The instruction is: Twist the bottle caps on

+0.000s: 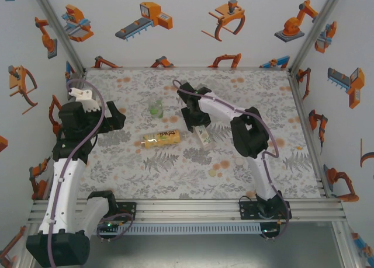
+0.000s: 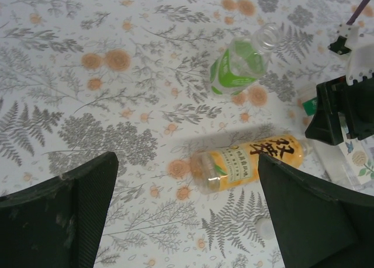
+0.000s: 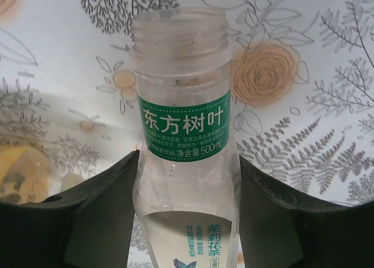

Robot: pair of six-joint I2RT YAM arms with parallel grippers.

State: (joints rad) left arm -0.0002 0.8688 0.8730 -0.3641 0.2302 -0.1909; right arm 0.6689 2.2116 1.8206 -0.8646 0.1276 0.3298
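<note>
Evidently early: no bottle seems capped yet. Right gripper pinches the slim clear bottle lying between its fingers; left gripper hangs spread, amber bottle just beyond its fingertips, green-tinted bottle upright farther ahead.

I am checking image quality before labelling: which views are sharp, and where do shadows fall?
Top external: even light, only soft shadows. Left wrist: a faint shadow band crosses the table above the amber bottle. Right wrist: the slim clear bottle has a sharp label; the near fingers look softer.
</note>
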